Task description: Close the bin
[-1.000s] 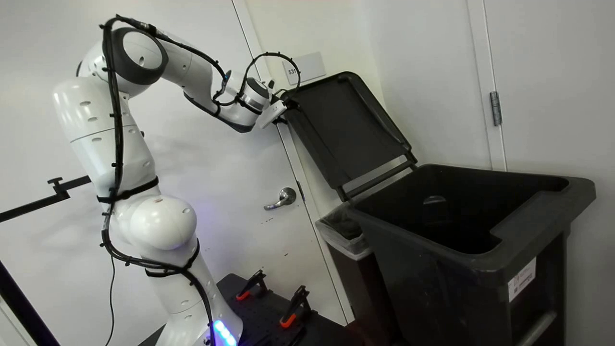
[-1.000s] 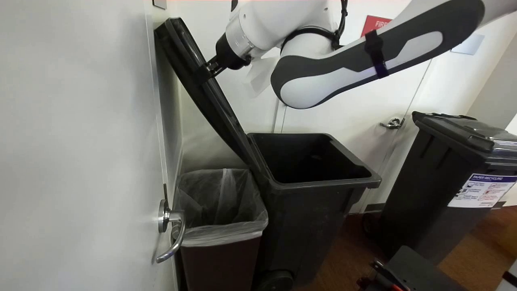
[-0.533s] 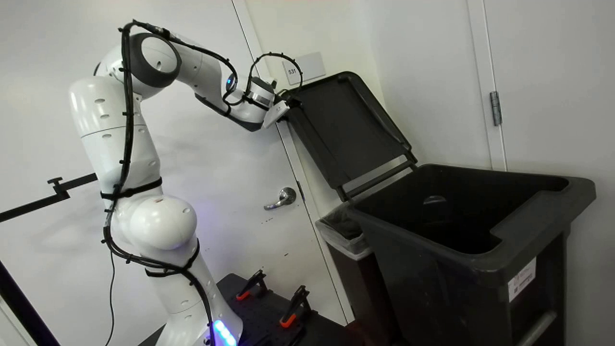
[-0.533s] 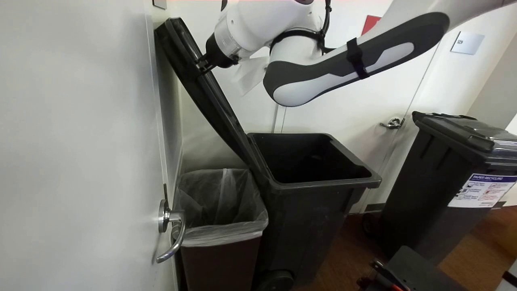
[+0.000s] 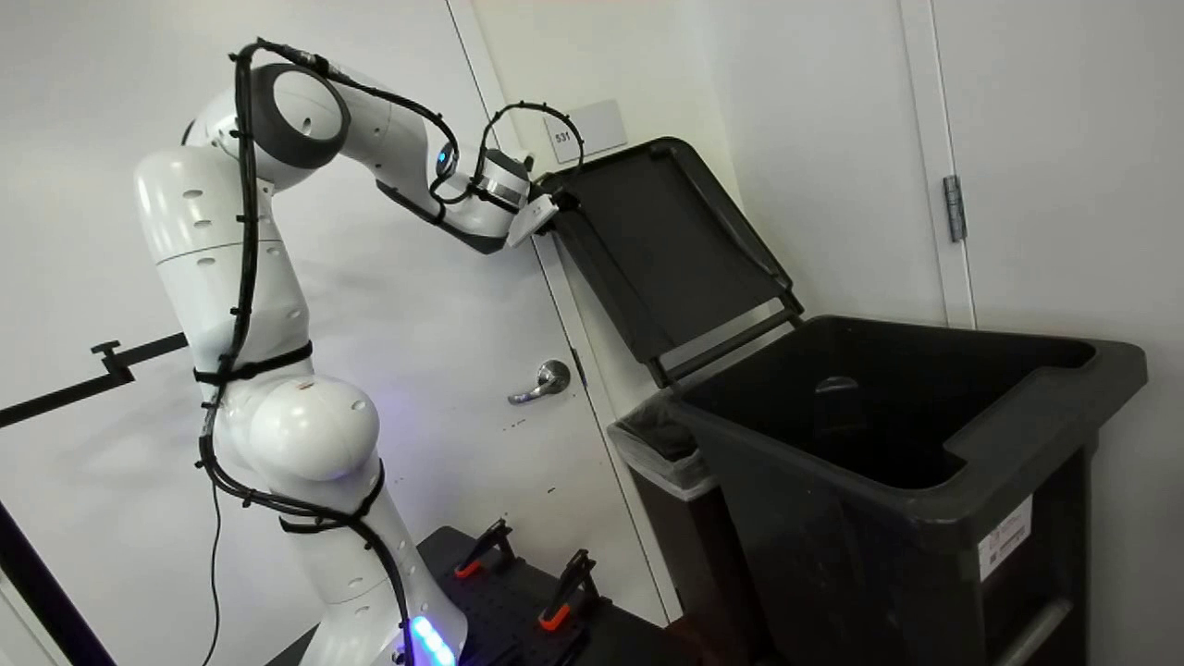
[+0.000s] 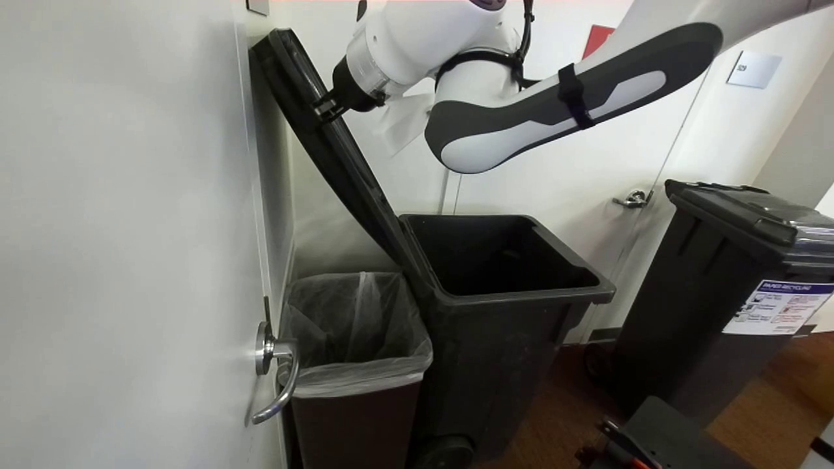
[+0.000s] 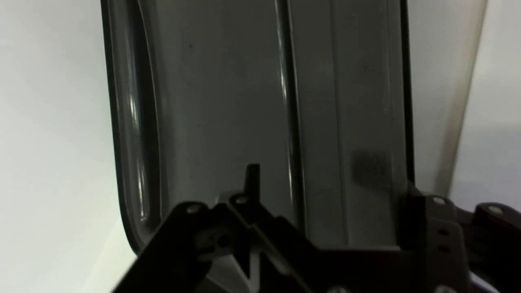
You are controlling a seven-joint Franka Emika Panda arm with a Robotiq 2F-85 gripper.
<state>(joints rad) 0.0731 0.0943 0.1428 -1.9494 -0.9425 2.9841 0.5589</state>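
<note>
Wheelie bin (image 6: 495, 358): dark grey plastic, upright beside a lined waste basket (image 6: 355, 423); mouth uncovered.
Lid (image 5: 668, 248): hinged to the bin, leaning back past upright toward the wall (image 5: 638, 55); whether it touches there, cannot tell.
Arm (image 5: 277, 319): white, reaching to the lid's side edge, toward its upper end.
Jaws: apart in the wrist view, one side before the lid's inner face, the other by its edge; contact unclear.
Stage: judged to be getting a purchase on the lid; closing not yet done.
Risk, wrong side: pressing on the inner face would likely push the lid farther back; force is needed from behind, or a firm edge hold.
Risk, slip: the lid's smooth plastic could slide out if the jaws close on too little of it.
Risk, drop: once over upright, the lid would probably fall by its own weight, striking the rim (image 6: 524, 298) or catching the arm.
Risk, bin shift: a hard pull high on the lid could roll the bin on its wheel (image 6: 446, 451), or tip it.
</note>
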